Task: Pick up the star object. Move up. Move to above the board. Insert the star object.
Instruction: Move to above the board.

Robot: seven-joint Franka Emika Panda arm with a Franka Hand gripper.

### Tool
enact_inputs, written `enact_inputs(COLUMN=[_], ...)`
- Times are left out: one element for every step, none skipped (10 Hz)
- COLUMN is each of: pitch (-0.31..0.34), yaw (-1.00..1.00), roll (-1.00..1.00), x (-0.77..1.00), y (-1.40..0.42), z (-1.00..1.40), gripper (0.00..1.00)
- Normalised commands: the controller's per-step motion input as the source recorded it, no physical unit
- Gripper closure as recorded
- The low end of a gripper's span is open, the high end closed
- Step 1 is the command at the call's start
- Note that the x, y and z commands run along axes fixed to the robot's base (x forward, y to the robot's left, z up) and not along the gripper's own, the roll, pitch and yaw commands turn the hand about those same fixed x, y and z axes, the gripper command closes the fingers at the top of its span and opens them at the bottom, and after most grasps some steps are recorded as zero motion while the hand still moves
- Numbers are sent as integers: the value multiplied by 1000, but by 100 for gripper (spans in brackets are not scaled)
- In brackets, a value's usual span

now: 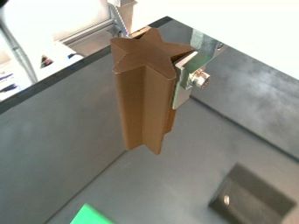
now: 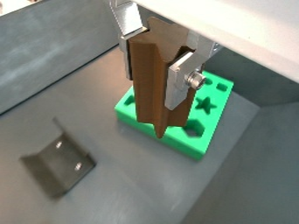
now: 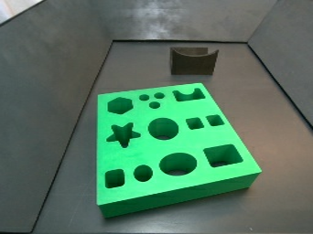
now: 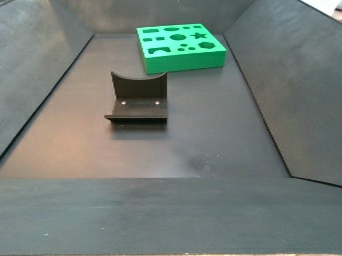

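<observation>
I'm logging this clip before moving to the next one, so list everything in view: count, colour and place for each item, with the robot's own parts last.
Tall brown wooden star-shaped prism: one, wood-brown, held upright off the floor in both wrist views; absent from both side views.
Bright green rectangular board with shaped cut-out holes: one, green, flat on the dark floor, below and behind the prism in a wrist view; every hole looks empty, including the star hole.
Dark U-shaped fixture: one, dark grey, standing on the floor apart from the board.
Dark grey bin floor: one, walled on its sides.
End effector: one, silver finger plates with dark pads, shut on the prism's upper part, above the floor.
</observation>
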Motion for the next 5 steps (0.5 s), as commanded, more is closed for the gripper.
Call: enact_inputs(pitch=[119,122,134,132,136], yaw=[5,8,7,10,9], roll=[-7,-4,4,6,26], x=[393,400,418,438,449], y=[-1000,-1000,-1000,-1000,-947], z=[107,111,116,119,119], gripper=[100,100,100,100,100])
